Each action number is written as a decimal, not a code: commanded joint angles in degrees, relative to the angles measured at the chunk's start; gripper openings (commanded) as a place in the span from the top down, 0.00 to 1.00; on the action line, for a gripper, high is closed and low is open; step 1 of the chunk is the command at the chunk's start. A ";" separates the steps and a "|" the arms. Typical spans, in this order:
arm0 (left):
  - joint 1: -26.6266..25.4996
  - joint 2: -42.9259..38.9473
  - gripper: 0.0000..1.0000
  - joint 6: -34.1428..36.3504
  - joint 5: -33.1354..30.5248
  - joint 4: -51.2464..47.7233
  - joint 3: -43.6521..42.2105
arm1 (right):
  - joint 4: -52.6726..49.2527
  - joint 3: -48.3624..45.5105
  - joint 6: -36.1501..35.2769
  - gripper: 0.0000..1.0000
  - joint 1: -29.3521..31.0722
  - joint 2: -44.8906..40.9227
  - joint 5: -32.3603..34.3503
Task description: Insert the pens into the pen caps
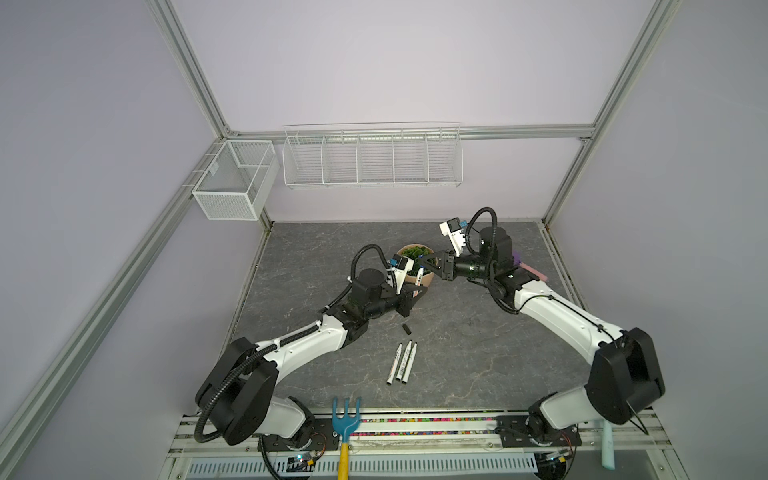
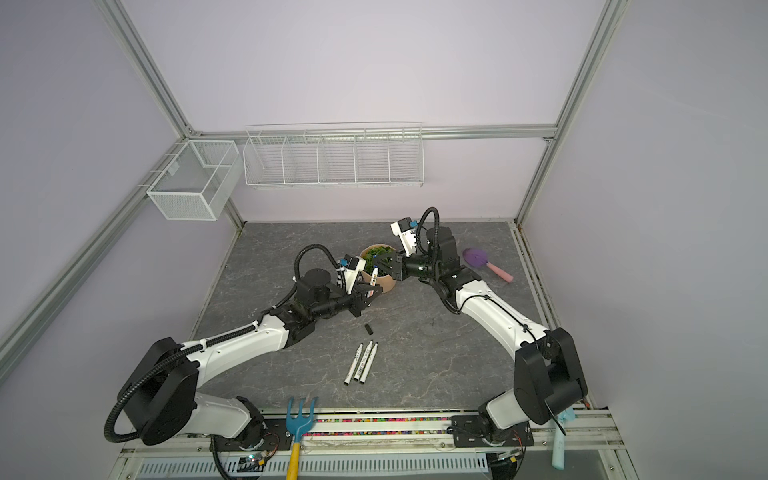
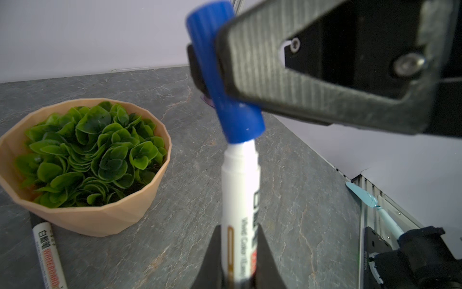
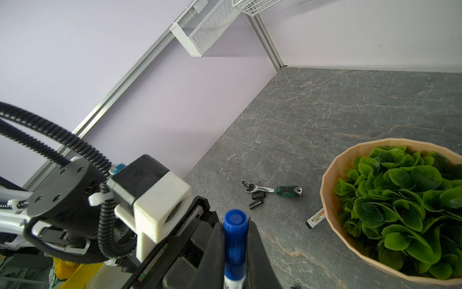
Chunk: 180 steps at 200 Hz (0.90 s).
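My left gripper (image 3: 240, 237) is shut on the barrel of a white pen (image 3: 240, 190). A blue pen cap (image 3: 225, 82) sits over that pen's tip, and my right gripper (image 4: 235, 232) is shut on the cap (image 4: 235, 240). In both top views the two grippers meet in front of the plant pot, left gripper (image 1: 417, 292) below right gripper (image 1: 428, 265). Three more pens (image 1: 401, 363) lie side by side mid-table, with one black cap (image 1: 407, 329) just beyond them. Another pen (image 4: 315, 219) lies against the pot. Black caps (image 4: 257, 199) lie beside the wrench.
A tan pot of green leaves (image 4: 327, 190) stands right behind the grippers. A green-handled ratchet wrench (image 4: 272, 188) lies left of it. A purple brush (image 2: 486, 264) lies at the back right, a blue rake (image 1: 345, 415) at the front edge. Wire baskets (image 1: 372, 158) hang on the wall.
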 commanded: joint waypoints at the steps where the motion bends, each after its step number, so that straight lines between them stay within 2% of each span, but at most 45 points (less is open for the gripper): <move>1: 2.19 0.46 1.00 -2.50 -2.86 7.97 4.37 | -7.14 -0.24 -2.39 0.90 0.88 -1.57 -10.31; 47: 2.19 0.17 1.00 -0.44 -6.23 9.89 5.15 | -6.75 -1.24 -2.32 0.89 0.88 -2.51 -13.38; 92: 1.78 0.30 1.00 0.19 -8.26 15.28 2.51 | -6.68 -1.14 -2.25 0.88 0.83 -3.06 -16.86; 124: -0.50 0.64 1.00 5.03 -10.98 15.04 1.92 | -7.32 -0.66 -2.40 0.85 0.88 -2.91 -17.48; 143: -2.11 1.14 1.00 8.05 -12.03 14.70 1.65 | -7.47 -0.18 -2.63 0.82 0.90 -2.91 -17.10; 180: -3.04 2.39 1.00 8.44 -11.98 20.17 -1.23 | -7.89 0.88 -3.00 0.69 0.79 -3.82 -14.59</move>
